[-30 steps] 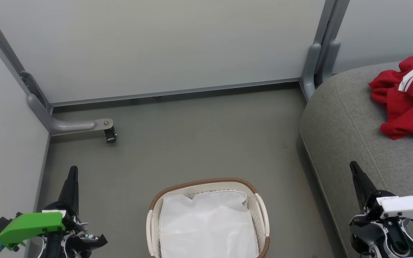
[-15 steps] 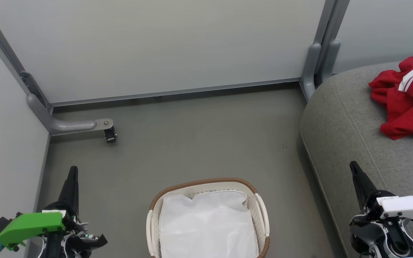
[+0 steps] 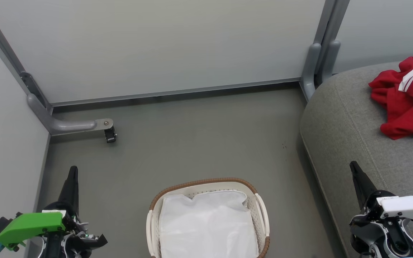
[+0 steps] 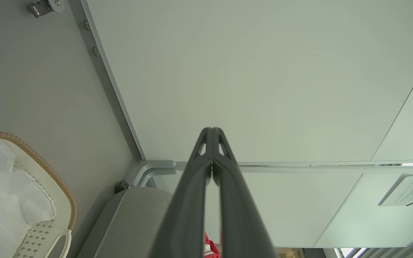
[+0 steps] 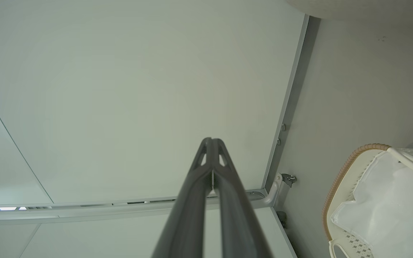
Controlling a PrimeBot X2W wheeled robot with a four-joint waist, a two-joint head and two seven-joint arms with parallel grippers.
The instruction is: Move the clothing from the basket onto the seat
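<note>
Our left gripper [image 3: 73,171] sits at about 8 o'clock in the head view, over the grey floor [image 3: 192,136]. Its two dark fingers [image 4: 190,208] are pressed together and carry nothing. From the left wrist we see them meet at the tips, with only a thin slit lower down.

Our right gripper [image 3: 354,167] sits at about 4 o'clock, likewise closed on itself and empty. In the head view its tip lies over the grey seat, inside its left edge.

We find the clothing [image 3: 409,100] at about 2 o'clock. It is a crumpled red heap with white trim lying on top of the grey seat, cut off by the frame's edge and well apart from both grippers.

At 6 o'clock, between the two grippers, the laundry basket [image 3: 199,182] stands on the floor, brown woven rim toward 12 o'clock. A plain white sheet [image 3: 208,222] lies spread inside it. A strip of bare floor separates the basket from the seat at 3 o'clock.

Pale partition panels [image 3: 156,46] close the space from 9 round to 1 o'clock. A small black caster [image 3: 110,135] hangs from a grey bracket foot at about 10 o'clock.
</note>
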